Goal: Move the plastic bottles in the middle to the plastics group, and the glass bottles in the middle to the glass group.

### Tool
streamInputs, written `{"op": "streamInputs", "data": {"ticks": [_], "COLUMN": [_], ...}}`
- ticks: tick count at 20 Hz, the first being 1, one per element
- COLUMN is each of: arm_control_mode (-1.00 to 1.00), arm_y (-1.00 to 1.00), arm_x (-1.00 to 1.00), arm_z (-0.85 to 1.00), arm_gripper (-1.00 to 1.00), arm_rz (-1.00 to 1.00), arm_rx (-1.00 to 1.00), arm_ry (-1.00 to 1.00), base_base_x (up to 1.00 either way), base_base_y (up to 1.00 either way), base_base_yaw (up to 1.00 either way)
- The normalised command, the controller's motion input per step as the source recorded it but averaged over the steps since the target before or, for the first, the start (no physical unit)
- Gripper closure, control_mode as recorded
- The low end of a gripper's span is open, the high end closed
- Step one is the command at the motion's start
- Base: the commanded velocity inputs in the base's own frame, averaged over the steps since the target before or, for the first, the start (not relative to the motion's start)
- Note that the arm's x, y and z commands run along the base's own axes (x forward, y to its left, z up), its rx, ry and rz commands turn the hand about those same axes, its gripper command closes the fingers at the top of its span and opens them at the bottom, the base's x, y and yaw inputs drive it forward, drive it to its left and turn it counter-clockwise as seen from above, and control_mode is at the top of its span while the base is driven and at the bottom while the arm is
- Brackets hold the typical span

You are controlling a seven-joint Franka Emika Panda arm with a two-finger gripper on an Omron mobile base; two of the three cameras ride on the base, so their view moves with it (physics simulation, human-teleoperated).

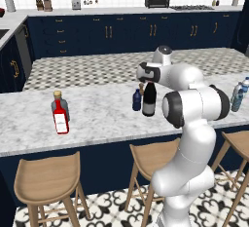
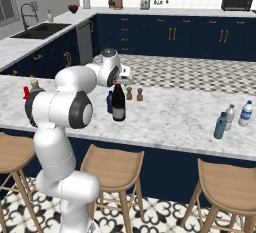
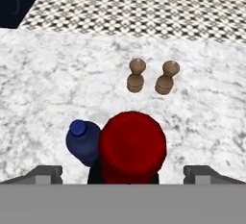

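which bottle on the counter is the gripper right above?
The dark wine bottle with the red cap, mid-counter: its cap sits between the open gripper's fingertips in the hand view. The navy bottle stands just beside it.

Wine bottle body hidden under red cap; label unreadable.

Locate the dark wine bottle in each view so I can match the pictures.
Left base view: wine bottle centre, beside the navy bottle.
Right base view: centre-left, behind the arm.
Hand view: bottom centre, red cap up.
Shared landmark: navy bottle touching its left side.
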Motion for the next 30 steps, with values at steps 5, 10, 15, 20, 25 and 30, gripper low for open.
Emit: {"op": "streamInputs", "data": {"ticks": [5,10,15,20,25,30], "arm_control_mode": [-1.00,-1.00,-1.00,-1.00,-1.00,-1.00], "arm_y": [0.00,0.00,0.00,0.00,0.00,0.00], "arm_x": [0.00,0.00,0.02,0.00,0.00,-0.10], "arm_z": [-0.16,-0.01,0.00,0.00,0.00,0.02], "arm_gripper": [-1.00,-1.00,-1.00,1.00,1.00,1.00], "arm_rz": [0.00,0.00,0.00,0.00,0.00,0.00], "arm_rx": [0.02,0.00,0.00,0.00,0.00,0.00], "arm_ry": [-0.07,-0.06,-0.04,0.00,0.00,0.00], "base_base_x": [0.00,0.00,0.00,0.00,0.00,0.00], "base_base_y": [0.00,0.00,0.00,0.00,0.00,0.00], "base_base_yaw": [0.00,0.00,0.00,0.00,0.00,0.00]}}
